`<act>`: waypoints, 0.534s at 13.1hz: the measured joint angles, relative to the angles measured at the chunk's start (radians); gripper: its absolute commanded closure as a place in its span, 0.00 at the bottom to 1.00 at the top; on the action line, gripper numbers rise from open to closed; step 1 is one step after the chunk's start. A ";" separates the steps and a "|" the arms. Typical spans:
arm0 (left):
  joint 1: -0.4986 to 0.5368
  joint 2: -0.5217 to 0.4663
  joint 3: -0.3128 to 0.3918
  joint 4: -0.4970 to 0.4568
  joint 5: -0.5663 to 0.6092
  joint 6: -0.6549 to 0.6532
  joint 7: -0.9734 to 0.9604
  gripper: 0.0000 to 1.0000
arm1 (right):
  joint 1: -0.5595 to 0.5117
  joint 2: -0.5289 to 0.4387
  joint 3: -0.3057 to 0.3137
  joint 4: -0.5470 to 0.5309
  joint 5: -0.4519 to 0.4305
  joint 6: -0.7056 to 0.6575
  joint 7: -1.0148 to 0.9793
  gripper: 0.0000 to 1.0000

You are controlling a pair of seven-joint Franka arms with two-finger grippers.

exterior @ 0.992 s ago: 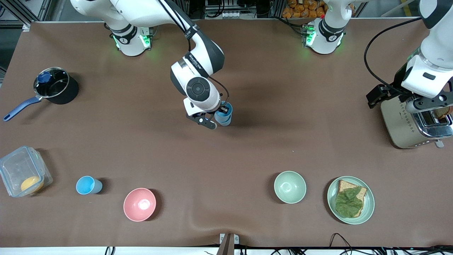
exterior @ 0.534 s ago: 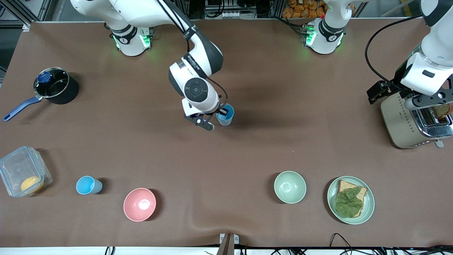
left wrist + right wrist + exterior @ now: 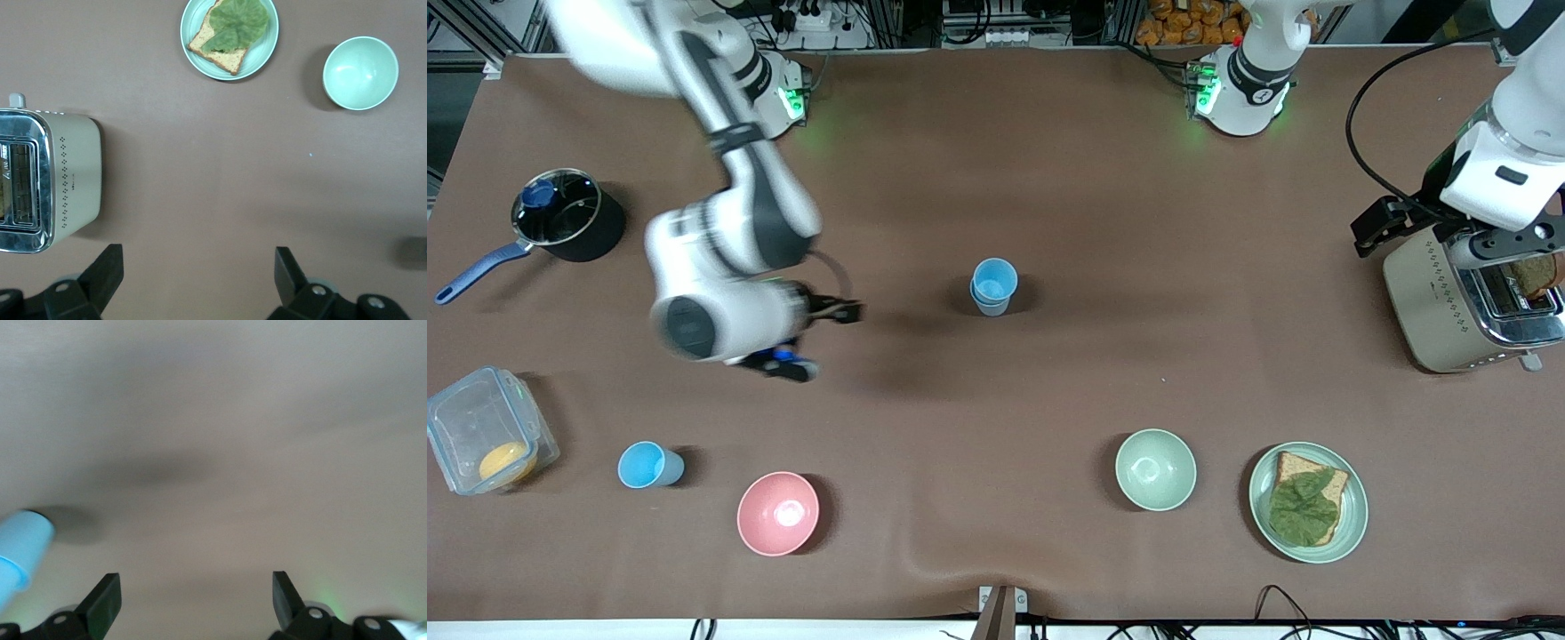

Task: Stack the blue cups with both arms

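Two blue cups (image 3: pixel 993 286) stand nested as one stack near the table's middle, free of any gripper. A third blue cup (image 3: pixel 649 465) stands alone between the clear box and the pink bowl. My right gripper (image 3: pixel 815 338) is open and empty, in the air over bare table between the stack and the pot. In the right wrist view its jaws (image 3: pixel 193 587) stand wide apart, and a blue cup (image 3: pixel 20 553) shows at the edge. My left gripper (image 3: pixel 1374 233) is open and empty beside the toaster (image 3: pixel 1449 307), and its jaws (image 3: pixel 193 267) stand wide apart over bare table.
A black pot (image 3: pixel 565 218) with a blue handle stands toward the right arm's end. Near the front camera are a clear box (image 3: pixel 480 436), a pink bowl (image 3: pixel 777 513), a pale green bowl (image 3: pixel 1155 468) and a plate (image 3: pixel 1352 524) with bread and lettuce.
My right gripper has let go of the cup nested in the stack and swung away toward the right arm's end of the table. The left arm has hardly moved.
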 measured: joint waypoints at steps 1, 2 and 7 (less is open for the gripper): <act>0.000 -0.004 0.001 0.000 -0.007 0.000 0.000 0.00 | -0.043 -0.017 -0.001 -0.042 -0.035 0.017 -0.084 0.00; 0.000 -0.007 0.001 0.000 -0.017 0.000 0.000 0.00 | -0.077 -0.036 -0.002 -0.097 -0.076 0.069 -0.155 0.00; -0.001 -0.008 0.001 0.003 -0.045 0.000 0.000 0.00 | -0.159 -0.237 -0.003 -0.426 -0.156 0.419 -0.353 0.00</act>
